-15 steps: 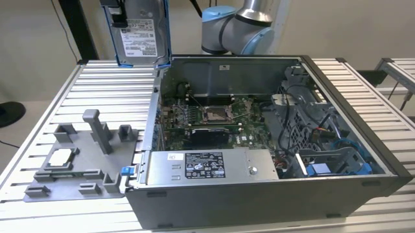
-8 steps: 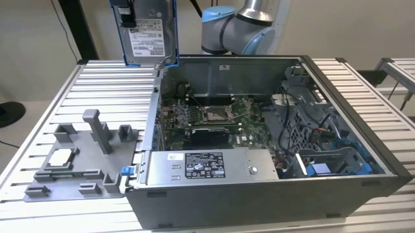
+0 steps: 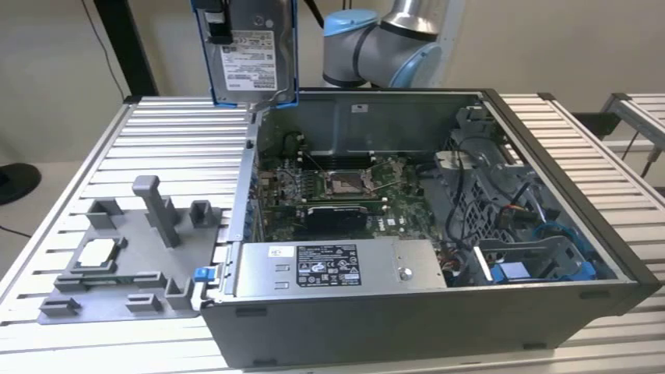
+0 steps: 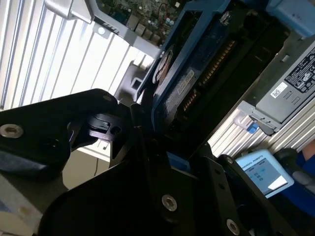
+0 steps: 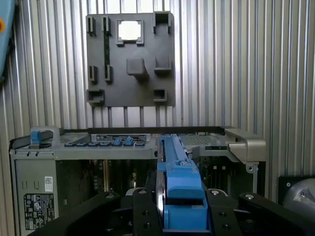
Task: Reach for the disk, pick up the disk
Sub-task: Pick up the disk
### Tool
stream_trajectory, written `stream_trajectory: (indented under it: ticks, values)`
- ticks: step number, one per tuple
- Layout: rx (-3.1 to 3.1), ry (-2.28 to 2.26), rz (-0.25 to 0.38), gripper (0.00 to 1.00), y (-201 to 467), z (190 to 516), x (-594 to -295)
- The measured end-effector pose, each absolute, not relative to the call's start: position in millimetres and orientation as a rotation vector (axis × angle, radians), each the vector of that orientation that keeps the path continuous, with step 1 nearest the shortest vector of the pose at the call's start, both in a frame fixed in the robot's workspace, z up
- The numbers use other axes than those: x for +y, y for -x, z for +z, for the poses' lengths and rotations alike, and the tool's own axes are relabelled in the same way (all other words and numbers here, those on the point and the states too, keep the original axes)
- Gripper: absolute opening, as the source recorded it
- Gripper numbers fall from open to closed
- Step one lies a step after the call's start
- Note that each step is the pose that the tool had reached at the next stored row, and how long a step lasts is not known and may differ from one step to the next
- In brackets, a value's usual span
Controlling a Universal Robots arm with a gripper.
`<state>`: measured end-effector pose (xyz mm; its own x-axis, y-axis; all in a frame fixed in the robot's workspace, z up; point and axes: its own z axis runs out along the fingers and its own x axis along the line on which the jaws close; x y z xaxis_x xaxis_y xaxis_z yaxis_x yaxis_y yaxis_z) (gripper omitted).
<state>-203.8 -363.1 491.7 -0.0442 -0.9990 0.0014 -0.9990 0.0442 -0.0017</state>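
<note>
Blue-bracketed disk [image 3: 249, 58] hangs edge-on above the open computer case [image 3: 416, 327].
The gripper [image 5: 179, 214] pinches it between black fingers [image 5: 147, 216], high over the case's rim, likely to clear the wall; the grey fixture plate [image 5: 129, 59] lies beside the case.

A: Where is the disk [image 3: 252, 54]?
B: It hangs upright in the air, high over the back corner of the open computer case [image 3: 416, 319], on the exterior view's left. Its white label faces the camera, and a blue bracket runs along its edges.
A: And what is on the tabletop [image 3: 167, 132]?
B: A grey fixture plate [image 3: 109, 300] lies just beside the case, with a small square chip [image 3: 99, 251] in it. Behind the case stands the robot arm [image 3: 379, 51].
</note>
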Motion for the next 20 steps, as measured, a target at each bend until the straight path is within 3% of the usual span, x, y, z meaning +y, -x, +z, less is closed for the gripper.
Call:
stream_trajectory:
  ticks: [20]
  values:
    - [2.27,2.172,-0.003,0.0,178.3,491.8,-363.1]
